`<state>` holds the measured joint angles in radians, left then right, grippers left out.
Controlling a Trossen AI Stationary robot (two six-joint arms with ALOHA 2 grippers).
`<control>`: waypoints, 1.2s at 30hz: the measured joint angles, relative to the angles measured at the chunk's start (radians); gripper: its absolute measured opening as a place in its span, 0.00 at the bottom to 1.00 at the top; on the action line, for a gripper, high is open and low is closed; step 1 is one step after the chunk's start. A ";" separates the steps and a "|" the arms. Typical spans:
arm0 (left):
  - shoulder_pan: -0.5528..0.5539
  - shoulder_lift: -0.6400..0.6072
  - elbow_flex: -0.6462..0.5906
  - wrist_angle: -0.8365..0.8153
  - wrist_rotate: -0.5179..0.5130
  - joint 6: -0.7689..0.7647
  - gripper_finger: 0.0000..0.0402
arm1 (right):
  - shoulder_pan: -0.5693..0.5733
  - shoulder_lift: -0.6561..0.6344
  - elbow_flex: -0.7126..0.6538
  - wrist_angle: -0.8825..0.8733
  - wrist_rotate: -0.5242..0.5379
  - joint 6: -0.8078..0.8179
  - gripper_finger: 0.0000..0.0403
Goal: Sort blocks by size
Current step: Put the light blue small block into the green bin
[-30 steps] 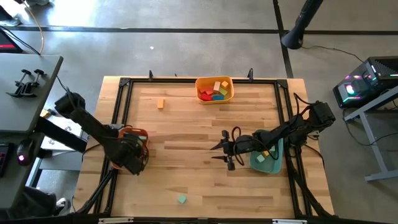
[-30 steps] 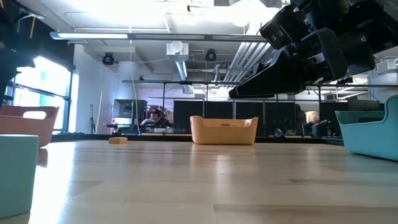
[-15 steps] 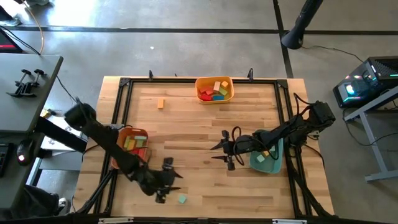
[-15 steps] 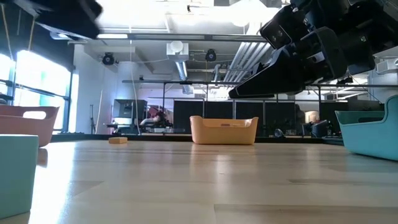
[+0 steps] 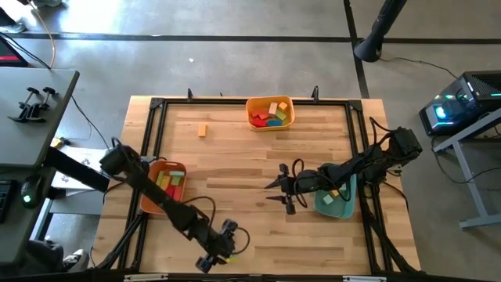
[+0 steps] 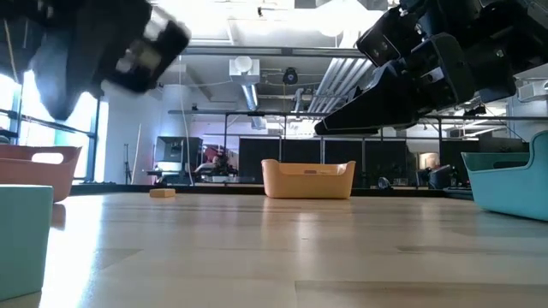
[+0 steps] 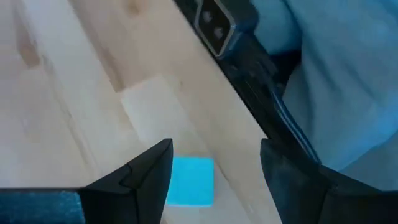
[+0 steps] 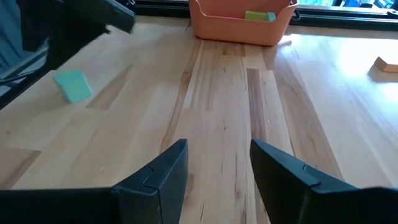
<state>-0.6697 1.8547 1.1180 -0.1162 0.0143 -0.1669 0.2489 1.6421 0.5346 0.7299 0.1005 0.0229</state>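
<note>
A small teal block (image 7: 189, 180) lies flat on the table near its near edge; it also shows in the right wrist view (image 8: 73, 85) and the low view (image 6: 24, 239). My left gripper (image 5: 230, 244) hovers open just above it, fingers (image 7: 149, 177) on either side, touching nothing. My right gripper (image 5: 268, 192) is open and empty above the table's middle, beside the teal tray (image 5: 338, 205). A small orange block (image 5: 202, 130) lies flat at the far left.
An orange tray (image 5: 149, 196) with several blocks stands at the left edge. A yellow tray (image 5: 270, 124) with several blocks stands at the far edge. The teal tray at the right holds blocks. A black frame (image 5: 156, 110) rims the table.
My left gripper has swung from above the orange tray toward the table's near edge and to the right, coming down over the teal block. The block has stayed in place.
</note>
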 joint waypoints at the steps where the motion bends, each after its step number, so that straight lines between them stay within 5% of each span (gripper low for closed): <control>1: -0.003 0.007 0.011 -0.008 -0.007 0.035 0.57 | 0.000 0.000 0.000 0.000 0.000 0.002 0.43; 7: -0.008 0.055 0.011 -0.011 -0.026 0.092 0.57 | 0.000 0.000 0.000 0.001 0.000 0.028 0.43; 12: -0.017 0.096 0.010 -0.021 -0.140 0.090 0.57 | 0.000 0.000 0.000 0.001 -0.001 0.026 0.43; 24: -0.021 0.130 0.014 -0.063 -0.276 -0.027 0.56 | 0.000 0.000 0.000 -0.005 -0.001 0.021 0.43; 31: 0.050 0.137 -0.004 -0.067 -0.222 -0.351 0.34 | 0.000 0.000 0.000 -0.015 -0.004 -0.003 0.43; 36: 0.079 0.137 -0.122 0.185 -0.288 -0.422 0.25 | 0.011 0.000 0.000 0.002 -0.023 -0.062 0.43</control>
<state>-0.5906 1.9915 0.9962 0.0690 -0.2737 -0.5894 0.2596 1.6421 0.5350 0.7318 0.0780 -0.0389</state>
